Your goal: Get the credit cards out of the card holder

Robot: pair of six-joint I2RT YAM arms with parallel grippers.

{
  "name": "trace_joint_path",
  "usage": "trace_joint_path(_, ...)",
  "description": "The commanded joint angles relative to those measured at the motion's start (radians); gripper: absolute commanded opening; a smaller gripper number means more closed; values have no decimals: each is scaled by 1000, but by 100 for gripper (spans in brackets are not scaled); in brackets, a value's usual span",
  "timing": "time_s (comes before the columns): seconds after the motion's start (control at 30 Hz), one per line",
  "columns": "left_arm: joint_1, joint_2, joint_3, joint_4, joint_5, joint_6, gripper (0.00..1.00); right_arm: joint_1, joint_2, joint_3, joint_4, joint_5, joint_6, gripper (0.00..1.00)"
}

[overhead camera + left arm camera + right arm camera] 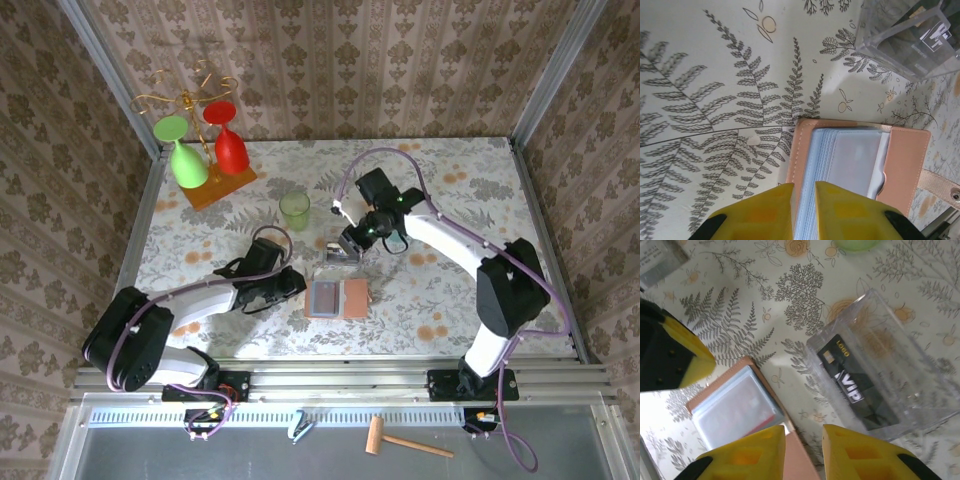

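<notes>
Item: salmon-pink folding leather-like card holder, lying open on the floral worktop.
Your left pincer: part open just above its left edge.
Your right pincer: slightly apart over the holder's corner, beside a clear plastic box holding a black VIP card.

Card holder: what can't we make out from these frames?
- Card holder pockets: frosted sleeves in left wrist view, contents unreadable.
- Left hand: its fingers cover part of the holder.
- Clear box: cut off by left wrist frame edge.
- Top view: card holder too small to read its pockets.
</notes>
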Motion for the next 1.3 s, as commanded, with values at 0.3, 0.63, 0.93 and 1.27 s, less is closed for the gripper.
trace_joint_path(0.3, -52, 55, 12, 56, -11, -35, 17, 106, -159, -279, 261, 125, 706, 13)
trace_joint_path(0.63, -70, 46, -10, 24, -21, -38, 14, 144, -167, -380, 323, 40, 875, 16)
trace_joint_path(0.93, -75, 25, -34, 12, -31, -48, 11, 193, -121, -393, 366, 34, 942, 19)
trace_joint_path(1.27, -74, 30, -46, 7, -35, -53, 11, 207, -56, -380, 380, 3, 985, 20)
